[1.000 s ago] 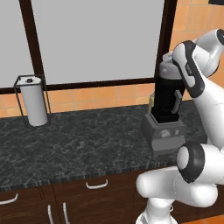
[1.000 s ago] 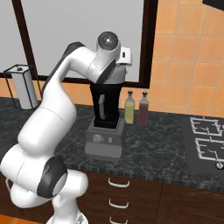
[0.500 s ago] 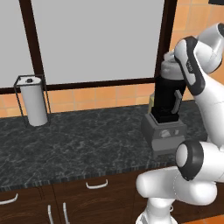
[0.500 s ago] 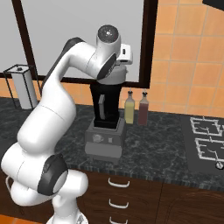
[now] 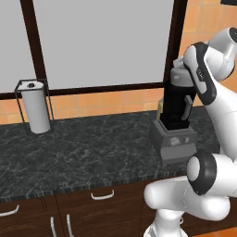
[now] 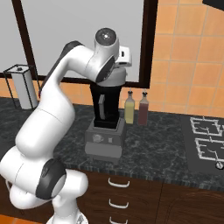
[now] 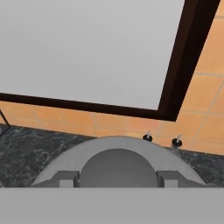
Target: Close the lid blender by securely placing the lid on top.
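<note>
The blender [image 5: 177, 113] [image 6: 106, 109] stands on the dark counter, a near-black jar on a boxy grey base with a dial. The light-grey lid [image 5: 177, 77] [image 6: 115, 80] lies level at the jar's mouth, under my hand. In the hand view the lid [image 7: 118, 146] spreads out below, and my gripper [image 7: 118, 178] is shut on its raised centre knob, with one fingertip pressed against each side. Whether the lid rests fully on the jar rim is hidden by the hand.
A white paper roll in a wire holder [image 5: 34, 107] [image 6: 22, 87] stands far left on the counter [image 5: 83, 152]. Two bottles [image 6: 130, 109] [image 6: 143, 109] stand just right of the blender against the tiled wall. A stove [image 6: 208, 140] lies at the right. A dark-framed window is behind.
The wrist has turned and drifted slightly to the right over the jar, with the lid still in its grip. The blender has stayed put.
</note>
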Controlling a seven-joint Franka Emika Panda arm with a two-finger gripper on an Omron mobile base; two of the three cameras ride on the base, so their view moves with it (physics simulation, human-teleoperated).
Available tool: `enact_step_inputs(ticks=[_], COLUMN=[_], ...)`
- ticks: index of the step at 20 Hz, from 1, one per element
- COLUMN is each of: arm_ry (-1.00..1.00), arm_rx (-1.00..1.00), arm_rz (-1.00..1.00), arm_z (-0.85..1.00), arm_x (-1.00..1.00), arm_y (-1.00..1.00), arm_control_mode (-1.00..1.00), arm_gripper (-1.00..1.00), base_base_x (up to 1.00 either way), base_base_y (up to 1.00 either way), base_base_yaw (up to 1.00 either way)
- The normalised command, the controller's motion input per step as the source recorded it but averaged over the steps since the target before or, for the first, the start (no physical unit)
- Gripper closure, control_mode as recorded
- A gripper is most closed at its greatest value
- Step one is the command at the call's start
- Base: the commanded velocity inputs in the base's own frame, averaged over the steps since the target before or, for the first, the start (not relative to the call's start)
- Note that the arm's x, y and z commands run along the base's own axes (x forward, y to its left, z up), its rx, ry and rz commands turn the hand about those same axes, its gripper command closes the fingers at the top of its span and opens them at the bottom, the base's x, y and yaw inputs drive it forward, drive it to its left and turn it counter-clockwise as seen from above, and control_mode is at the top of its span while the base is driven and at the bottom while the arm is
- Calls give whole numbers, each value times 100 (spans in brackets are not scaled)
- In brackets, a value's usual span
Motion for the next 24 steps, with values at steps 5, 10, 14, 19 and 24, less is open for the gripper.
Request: enact_step_inputs(ticks=[5,10,14,19,24], arm_ry=[0,-1,-1,0,0], arm_rx=[-3,-1,0,0,0], arm_rz=[0,0,0,0,0], arm_z=[0,0,15,30,28], arm_x=[0,3,12,6,0], arm_y=[22,29,20,23,25], arm_control_mode=[-100,-100,-100,-100,-100], arm_gripper=[100,100,100,100,100], base_base_x=[0,0,0,0,0], base_base_y=[0,0,0,0,0], base_base_yaw=[0,0,0,0,0])
